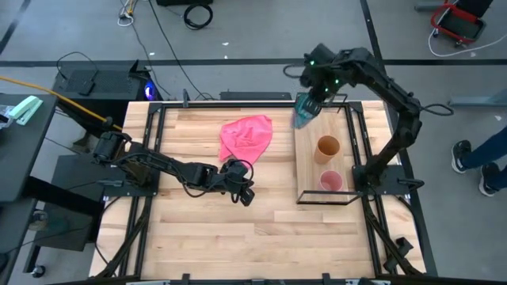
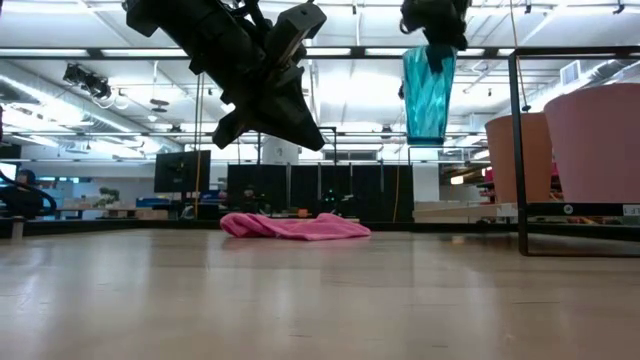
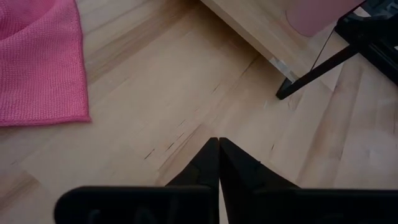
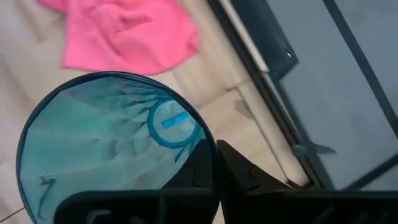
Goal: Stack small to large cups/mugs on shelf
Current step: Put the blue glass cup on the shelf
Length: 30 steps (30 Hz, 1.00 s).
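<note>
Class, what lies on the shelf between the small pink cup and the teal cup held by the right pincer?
The orange cup, seen in the high view between the pink cup and teal cup.

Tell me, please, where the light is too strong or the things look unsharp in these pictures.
Low view: bright ceiling lights behind leave the left arm a dark silhouette, and the pink cup and orange cup close to the lens look soft. Left wrist view: the pink cloth is sharp and evenly lit. Right wrist view: the teal cup fills the foreground, and the cloth behind it looks soft.
</note>
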Tool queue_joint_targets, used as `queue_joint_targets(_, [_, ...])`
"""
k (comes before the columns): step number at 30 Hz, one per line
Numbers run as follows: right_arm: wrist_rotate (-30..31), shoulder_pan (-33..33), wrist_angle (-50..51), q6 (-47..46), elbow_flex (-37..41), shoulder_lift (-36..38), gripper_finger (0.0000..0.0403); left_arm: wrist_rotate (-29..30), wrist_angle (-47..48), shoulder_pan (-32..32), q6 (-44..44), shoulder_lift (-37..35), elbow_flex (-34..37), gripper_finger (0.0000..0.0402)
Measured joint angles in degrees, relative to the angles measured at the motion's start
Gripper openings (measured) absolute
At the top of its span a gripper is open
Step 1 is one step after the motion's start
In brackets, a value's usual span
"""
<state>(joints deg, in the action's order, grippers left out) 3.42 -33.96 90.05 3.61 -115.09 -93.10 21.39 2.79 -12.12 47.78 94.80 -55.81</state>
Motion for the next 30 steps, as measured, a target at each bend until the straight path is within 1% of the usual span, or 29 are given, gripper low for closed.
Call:
queue_joint_targets(3, [0.0, -4.2, 0.0, 0.4, 0.0, 0.0, 0.0007, 0.3, 0.0, 0.0, 0.0, 0.0, 0.0, 0.0011])
queue_joint_targets(7, [0.0, -8.6, 0.0, -0.7, 0.0, 0.0, 0.0007, 1.4, 0.0, 0.0, 0.0, 0.0, 0.0, 0.0021])
queue_joint_targets(11, [0.0, -11.2, 0.0, -0.9, 1.3, 0.0, 0.0007, 2.1, 0.0, 0.0, -0.6, 0.0, 0.0, 0.0026])
queue_joint_targets(15, [0.0, -13.1, -0.2, -1.3, 4.1, 0.2, 0.0007, 2.2, 0.0, 0.0, -0.9, 0.0, 0.0, 0.0021])
queue_joint_targets(18, [-1.2, -14.2, -2.2, -1.3, 8.8, 1.7, 0.0007, 2.2, 0.0, 0.0, -0.9, 0.0, 0.0, 0.0014])
queue_joint_targets(24, [-1.9, -16.3, -10.7, -1.1, 21.1, 8.4, 0.0007, 2.1, 0.0, 0.0, -1.0, 0.0, 0.0, 0.0011])
queue_joint_targets(30, [-3.4, -19.3, -12.7, -1.1, 31.9, 14.8, 0.0007, 2.1, 0.0, 0.0, -1.2, 0.0, 0.0, 0.0023])
